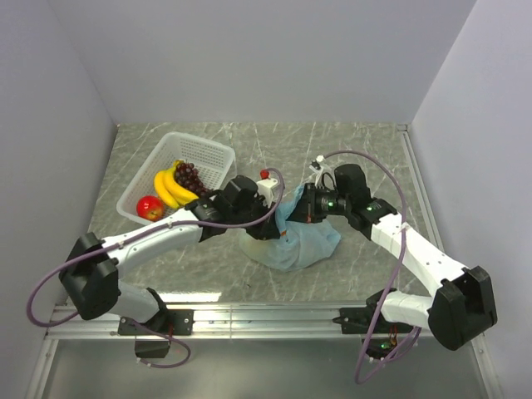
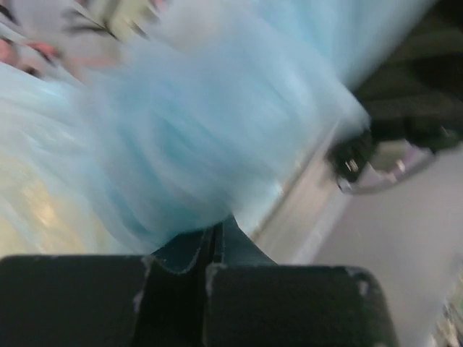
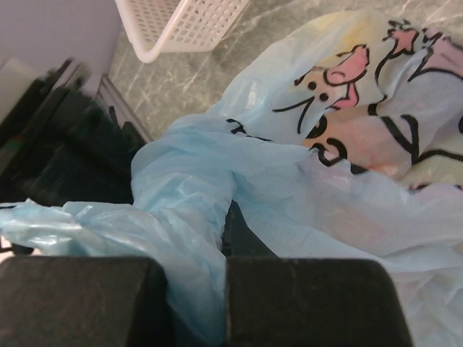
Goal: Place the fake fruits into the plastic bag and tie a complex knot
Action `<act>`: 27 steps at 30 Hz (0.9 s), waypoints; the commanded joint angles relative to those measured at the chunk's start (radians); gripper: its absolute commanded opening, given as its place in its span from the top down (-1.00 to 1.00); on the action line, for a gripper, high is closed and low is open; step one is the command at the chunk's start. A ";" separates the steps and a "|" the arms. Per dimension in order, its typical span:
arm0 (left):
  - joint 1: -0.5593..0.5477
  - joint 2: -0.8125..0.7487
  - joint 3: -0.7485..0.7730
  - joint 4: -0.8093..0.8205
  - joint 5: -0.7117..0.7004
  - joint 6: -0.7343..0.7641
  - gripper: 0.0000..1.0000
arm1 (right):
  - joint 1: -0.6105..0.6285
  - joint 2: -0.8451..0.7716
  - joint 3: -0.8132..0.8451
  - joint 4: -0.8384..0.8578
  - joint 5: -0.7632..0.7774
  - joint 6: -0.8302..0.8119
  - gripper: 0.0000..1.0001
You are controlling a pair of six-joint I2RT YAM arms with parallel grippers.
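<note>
The light-blue plastic bag [image 1: 299, 239] lies mid-table, and pale orange and yellow shapes show through its printed side [image 3: 376, 144]. My left gripper [image 1: 271, 209] is shut, its fingertips [image 2: 215, 238] pinched on blurred blue bag film [image 2: 181, 144]. My right gripper [image 1: 301, 208] is shut on a bag handle [image 3: 202, 238] that runs down between its fingers. Between the two grippers the handles bunch into a twist [image 3: 189, 170]. I cannot tell whether it is a tied knot. Yellow bananas [image 1: 170, 188], dark grapes [image 1: 189, 176] and a red apple [image 1: 150, 207] lie in the basket.
The white latticed basket [image 1: 208, 152] stands at the back left, close to the left arm's forearm; its corner [image 3: 181, 25] shows in the right wrist view. Grey walls close in the marbled table on three sides. The right gripper's body [image 2: 376, 152] appears right of the bag.
</note>
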 commanded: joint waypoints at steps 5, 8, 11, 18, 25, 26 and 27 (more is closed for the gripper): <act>0.009 0.036 -0.068 0.323 -0.226 -0.041 0.99 | -0.010 -0.084 -0.111 0.188 -0.114 0.174 1.00; 0.010 0.068 -0.071 0.378 -0.203 -0.050 0.99 | -0.010 -0.110 -0.163 0.286 -0.144 0.249 1.00; 0.010 0.093 -0.075 0.432 -0.144 -0.091 0.99 | -0.009 -0.112 -0.200 0.385 -0.161 0.347 1.00; 0.019 0.138 -0.147 0.584 -0.039 -0.265 0.99 | 0.024 -0.091 -0.231 0.566 -0.167 0.451 1.00; 0.078 0.133 -0.229 0.756 0.128 -0.354 0.99 | -0.004 -0.133 -0.042 -0.061 -0.132 -0.052 0.02; 0.078 0.136 -0.227 0.753 0.133 -0.357 0.99 | -0.010 -0.167 -0.025 -0.107 -0.133 -0.142 -0.14; 0.079 0.136 -0.226 0.756 0.139 -0.355 0.99 | -0.015 -0.182 0.010 -0.152 -0.131 -0.183 -0.25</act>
